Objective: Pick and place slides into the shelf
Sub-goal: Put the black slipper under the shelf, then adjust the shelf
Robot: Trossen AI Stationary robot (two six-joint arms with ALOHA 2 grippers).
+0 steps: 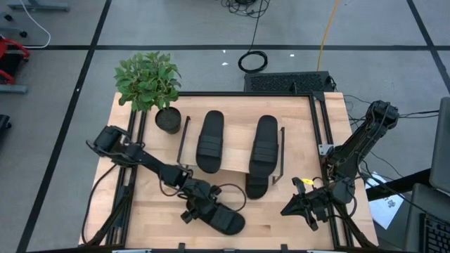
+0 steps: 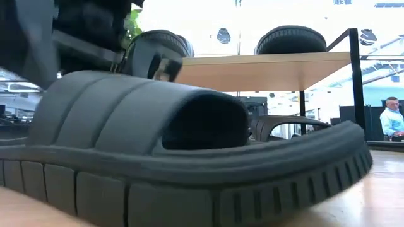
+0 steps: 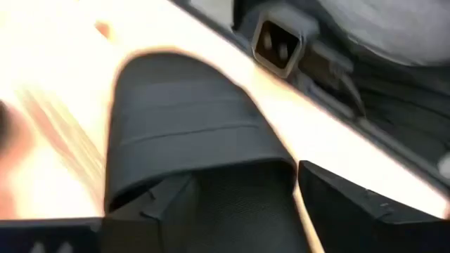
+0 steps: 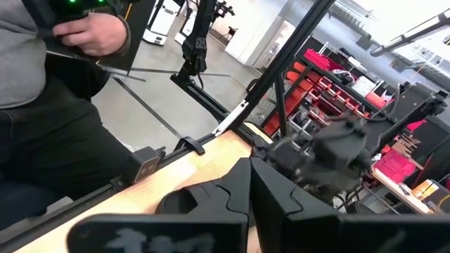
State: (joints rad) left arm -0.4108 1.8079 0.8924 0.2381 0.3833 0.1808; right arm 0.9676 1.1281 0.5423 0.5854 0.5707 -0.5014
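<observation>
Two black slides lie sole-down on the shelf's wooden top board (image 1: 232, 163), one (image 1: 209, 140) toward the left and one (image 1: 261, 154) toward the right. A third slide (image 1: 225, 218) lies flat on the table near its near edge and fills the low view (image 2: 189, 164). A dark shape (image 2: 284, 126) sits under the shelf board. My left gripper (image 1: 197, 206) is open and low at this slide's left end, one finger over the sole (image 3: 232, 211) and the other beyond its edge. My right gripper (image 1: 299, 207) is shut and hovers near the table's near right corner. My left gripper comes at the slide at a slant from the table's left, along its length. One finger (image 3: 151, 211) lies close beside the strap's edge (image 3: 183, 176), and I cannot tell whether it touches. A strip of bare wood separates the other finger (image 3: 365, 204) from the sole.
A potted plant (image 1: 167, 119) stands on the table at the shelf's far left corner. Black rails (image 1: 325, 140) frame the table's sides. A person in grey (image 4: 49, 105) stands beyond the near edge, and another (image 2: 391, 120) stands far off in the room.
</observation>
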